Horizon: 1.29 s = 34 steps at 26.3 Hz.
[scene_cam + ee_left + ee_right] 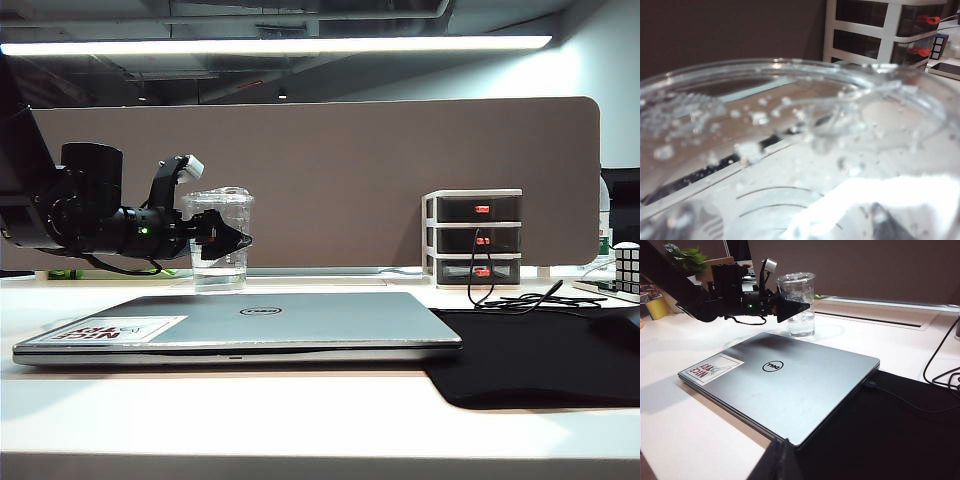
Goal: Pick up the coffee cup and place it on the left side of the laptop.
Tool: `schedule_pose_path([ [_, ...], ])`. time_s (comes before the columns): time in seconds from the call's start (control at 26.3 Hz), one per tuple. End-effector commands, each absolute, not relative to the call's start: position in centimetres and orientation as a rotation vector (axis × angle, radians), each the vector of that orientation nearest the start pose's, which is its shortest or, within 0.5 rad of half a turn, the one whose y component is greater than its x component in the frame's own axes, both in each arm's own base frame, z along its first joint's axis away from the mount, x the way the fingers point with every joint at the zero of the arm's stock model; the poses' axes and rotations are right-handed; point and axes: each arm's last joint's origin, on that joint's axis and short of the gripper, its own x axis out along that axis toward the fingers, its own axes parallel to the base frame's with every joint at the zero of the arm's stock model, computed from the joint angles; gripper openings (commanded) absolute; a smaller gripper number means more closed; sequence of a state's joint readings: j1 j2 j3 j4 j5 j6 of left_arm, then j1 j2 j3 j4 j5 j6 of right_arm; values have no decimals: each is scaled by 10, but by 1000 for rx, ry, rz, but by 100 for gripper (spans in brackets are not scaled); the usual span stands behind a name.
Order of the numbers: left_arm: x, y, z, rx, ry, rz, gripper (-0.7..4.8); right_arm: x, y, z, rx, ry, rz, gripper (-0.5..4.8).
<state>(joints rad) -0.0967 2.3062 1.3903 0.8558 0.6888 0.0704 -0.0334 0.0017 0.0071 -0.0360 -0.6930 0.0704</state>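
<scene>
The job had only just begun. The coffee cup (220,238) stood upright on the white desk (300,410), behind the back edge of the laptop (250,325) and nearer its left end. It had not been lifted, and it was not yet at the laptop's left side. A little clear water sat in its bottom part.

The left gripper (226,236) reached in level from the left edge of the desk, and its black fingers (792,309) stood wide apart, one on each side of the cup's upper half. I could not tell if they touched the plastic. In the left wrist view the cup's clear lid (800,115) filled almost the whole picture, wet with drops. I think what was left was to close on the cup, lift it, carry it around to the left side of the laptop, and set it down.

Of the right gripper (777,460) only a dark tip showed, near the front edge of the desk, and it was shut on nothing.

The closed laptop had a round Dell logo (772,366) on its lid. A white sticker (118,329) near its left corner had red letters, upside down, whose top row looked like "NICE". The cup's own marks were too faint to read.
</scene>
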Motion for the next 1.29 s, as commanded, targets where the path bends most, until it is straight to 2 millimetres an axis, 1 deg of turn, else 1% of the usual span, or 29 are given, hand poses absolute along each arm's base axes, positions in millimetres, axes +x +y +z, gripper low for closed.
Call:
schedule_pose_path([
  [0.04,480,-66,141,58,1,-791,430,91,16,161,75,48,663,-1],
  [0.08,480,-66,141,58,1,-791,413,91,16,161,74,48,664,-1],
  [0.11,480,-66,142,59,-4,-793,355,91,16,161,75,48,664,-1],
  [0.15,480,-66,142,61,-8,-794,328,91,16,161,75,48,663,-1],
  [0.19,480,-65,144,65,-22,-793,269,91,16,161,75,48,664,-1],
  [0.23,480,-65,144,68,-30,-793,263,91,16,161,75,48,664,-1],
  [0.34,480,-66,149,69,-70,-800,258,91,16,161,75,48,664,-1],
  [0.46,479,-64,152,29,-78,-804,246,91,16,161,75,48,664,-1],
  [0.57,478,-60,155,26,-79,-839,246,91,16,161,75,48,664,-1],
  [0.69,473,-52,161,29,-80,-823,245,91,16,161,75,48,663,-1],
  [0.76,464,-35,171,21,-85,-797,246,91,16,161,75,48,663,-1],
  [0.8,456,-26,178,18,-85,-778,246,91,16,161,75,48,663,-1],
  [0.84,447,-20,184,33,-91,-764,247,91,16,161,75,48,664,0],
  [0.91,435,-11,191,49,-96,-742,251,91,16,161,74,48,663,-1],
  [0.95,426,-3,195,48,-94,-722,279,91,16,161,74,48,664,-1],
  [1.03,415,5,198,38,-83,-703,304,91,16,161,74,48,664,0],
  [1.22,382,25,201,36,-61,-625,306,91,16,161,74,48,664,0],
  [1.29,373,32,201,38,-54,-604,306,91,16,161,74,47,664,0],
])
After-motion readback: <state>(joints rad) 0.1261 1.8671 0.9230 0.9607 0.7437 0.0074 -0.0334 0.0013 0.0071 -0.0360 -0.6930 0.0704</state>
